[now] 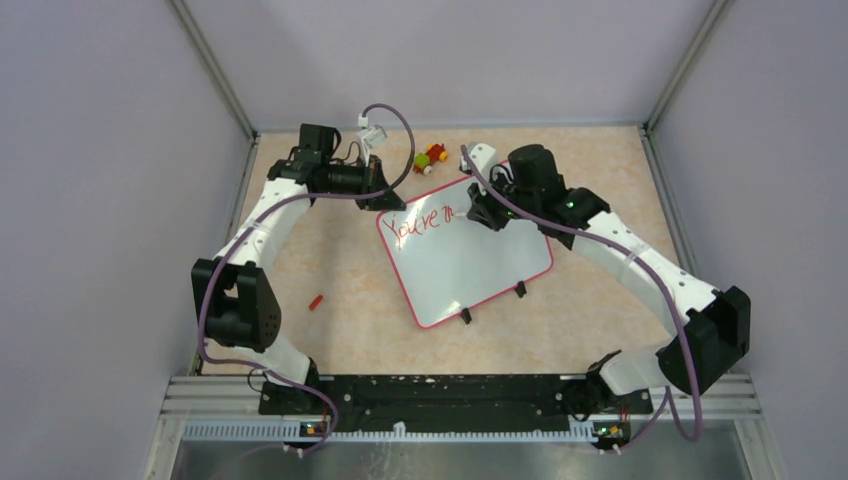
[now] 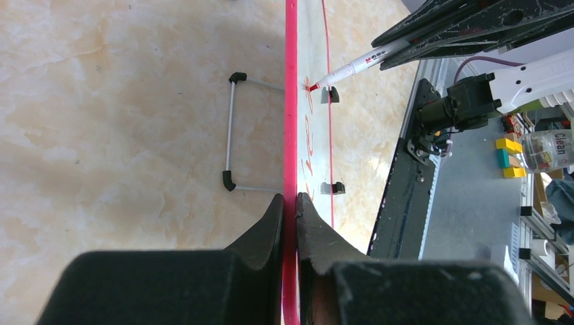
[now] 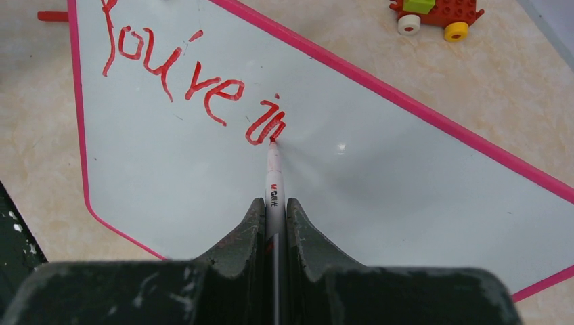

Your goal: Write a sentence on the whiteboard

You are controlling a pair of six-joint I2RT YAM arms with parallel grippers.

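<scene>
Whiteboard (image 1: 470,270), white with a pink rim, stands propped up askew near the middle of the top view on a beige, marble-patterned tabletop (image 1: 340,290). Its two black clips (image 1: 520,290) sit on the edge facing the bottom of the frame. The red sentence (image 3: 183,74) runs across the board's upper left part and reads "You're", followed by the first strokes of another word.

The left hand (image 2: 290,203) is clamped on the pink rim at the board's upper left corner. The right hand (image 3: 274,206) is closed around a white marker (image 3: 273,169), whose red tip touches the last stroke.

Plain lilac-grey walls (image 1: 100,150) enclose the tabletop on three sides, with metal posts (image 1: 215,65) at the far corners. A small red and yellow toy (image 1: 432,157) sits just above the board, near the far wall. A small red piece (image 1: 316,301) lies on the tabletop left of the board, well apart from it. A black rail (image 1: 440,390) along the bottom of the frame carries both arm bases. In the left wrist view, a thin wire stand (image 2: 231,128) with black ends shows beside the board's rim.
</scene>
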